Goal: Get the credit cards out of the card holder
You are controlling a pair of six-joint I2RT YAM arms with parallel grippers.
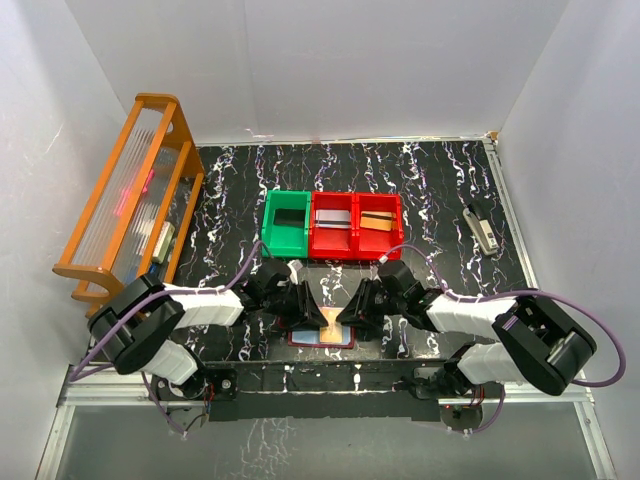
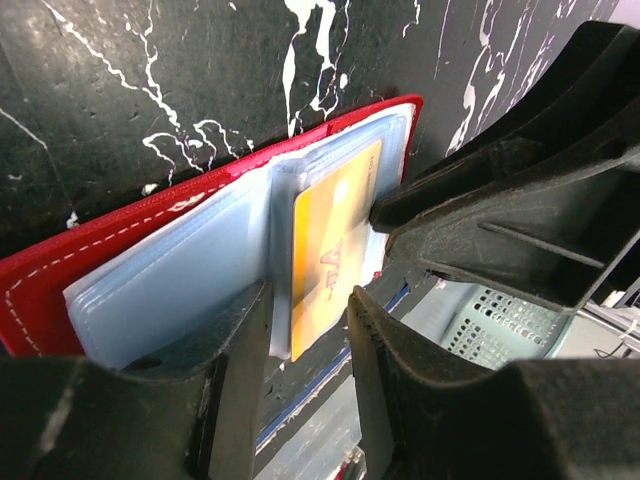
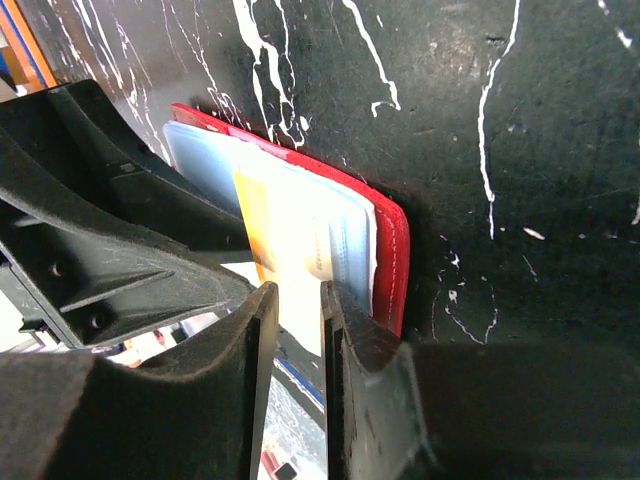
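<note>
Your left fingers (image 2: 372, 340) stand apart, and the lower edge of the gold credit card (image 2: 335, 240) sits in the gap between them; you cannot tell from the left wrist view whether either finger touches it. Your right fingers (image 3: 340, 330) are drawn close together with only a narrow slot between them, and they look clamped on the credit card's (image 3: 275, 225) near edge, which runs straight down into that slot. The card holder (image 2: 100, 250) lies open on the black marbled surface (image 1: 230, 200), just beyond both sets of fingertips. Its red cover spreads away to the left of your left fingers, and its pale bluish sleeves (image 2: 170, 290) fan out over it. From the right wrist, the red edge of the card holder (image 3: 390, 260) sits just to the right of your right fingers, and the black body of the other arm fills the space to their left. From above, the two sets of fingers meet tip to tip over the card holder (image 1: 320, 342), with the credit card (image 1: 328, 318) showing as a small gold patch between them. Well beyond the fingertips sit a green bin (image 1: 285, 222) and two red bins (image 1: 355, 225) in a row. An orange rack (image 1: 125, 200) stands far off to the left of your left fingers.
</note>
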